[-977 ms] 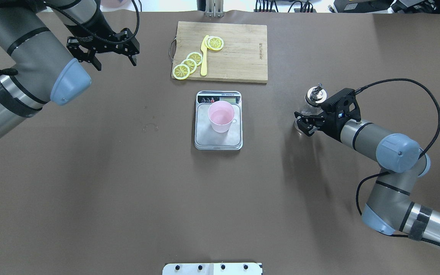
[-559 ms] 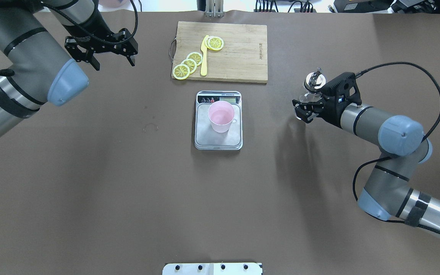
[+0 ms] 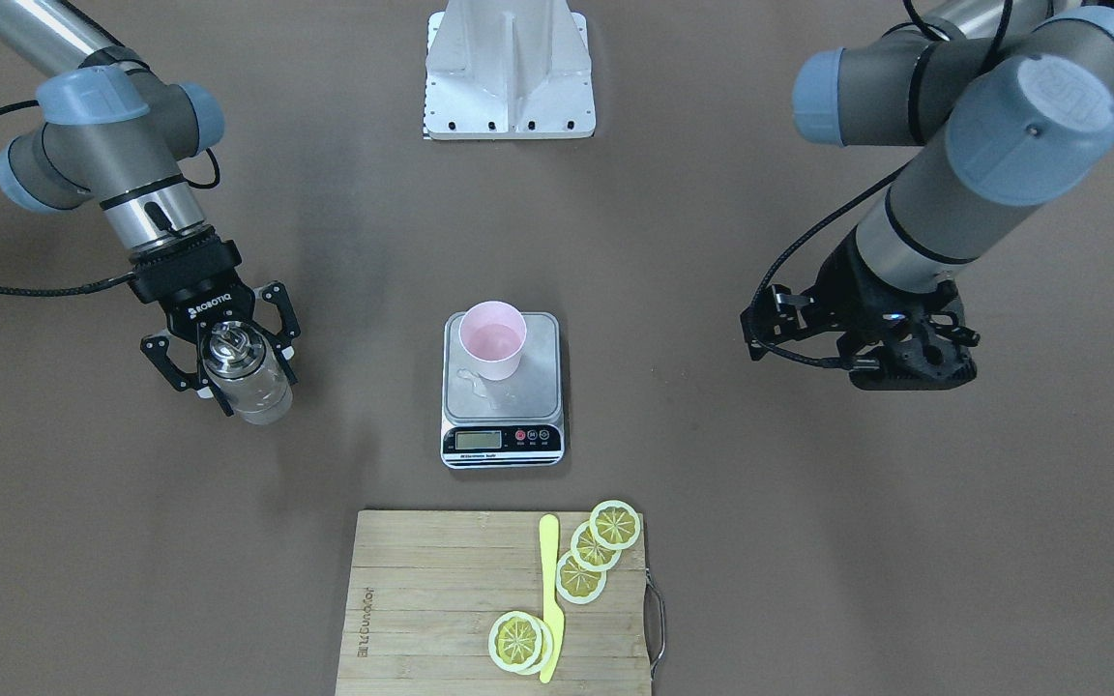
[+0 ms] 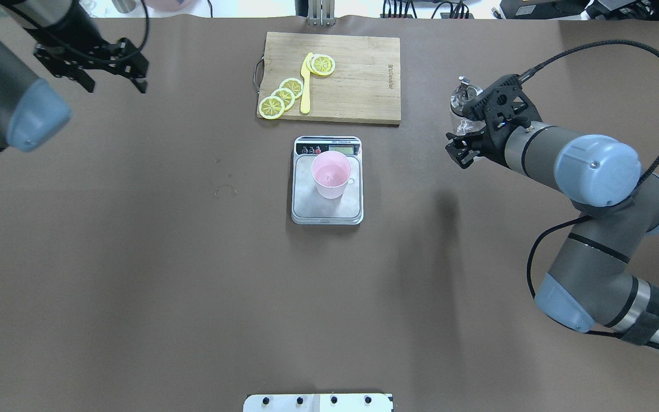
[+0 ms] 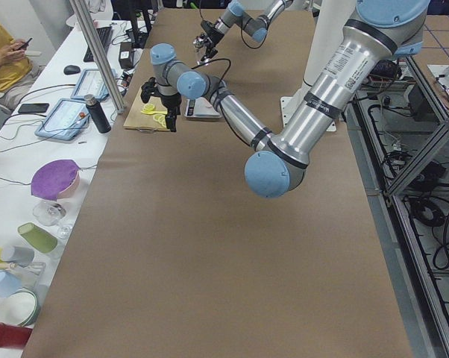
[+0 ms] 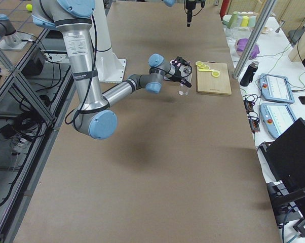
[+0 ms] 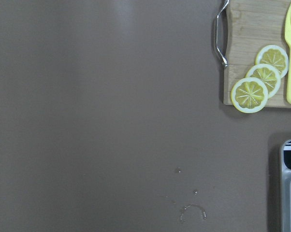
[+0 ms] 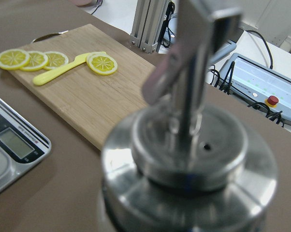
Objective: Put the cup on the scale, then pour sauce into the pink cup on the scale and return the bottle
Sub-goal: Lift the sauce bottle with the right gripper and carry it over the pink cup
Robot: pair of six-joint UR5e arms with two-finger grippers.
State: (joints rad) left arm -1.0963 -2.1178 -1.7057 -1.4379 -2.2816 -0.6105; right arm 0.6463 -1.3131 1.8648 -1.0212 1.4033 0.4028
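Note:
The pale pink cup (image 4: 331, 174) stands upright on the steel scale (image 4: 327, 213) at the table's middle; it also shows in the front view (image 3: 491, 340) on the scale (image 3: 540, 387), with a small clear puddle on the platform beside it. My right gripper (image 4: 467, 137) is shut on the clear glass bottle (image 4: 461, 97) and holds it tilted above the table, right of the scale. The front view shows the bottle (image 3: 246, 382) between the fingers, and the right wrist view shows its metal spout cap (image 8: 189, 159). My left gripper (image 4: 114, 84) is open and empty at the far left.
A bamboo cutting board (image 4: 358, 80) with lemon slices (image 4: 284, 94) and a yellow knife (image 4: 305, 86) lies behind the scale. Small water drops (image 7: 191, 210) mark the table left of the scale. The robot's white base (image 3: 509, 68) is at the near edge.
My right gripper has lifted the bottle. My left arm has drawn back to the left and farther away, still open.

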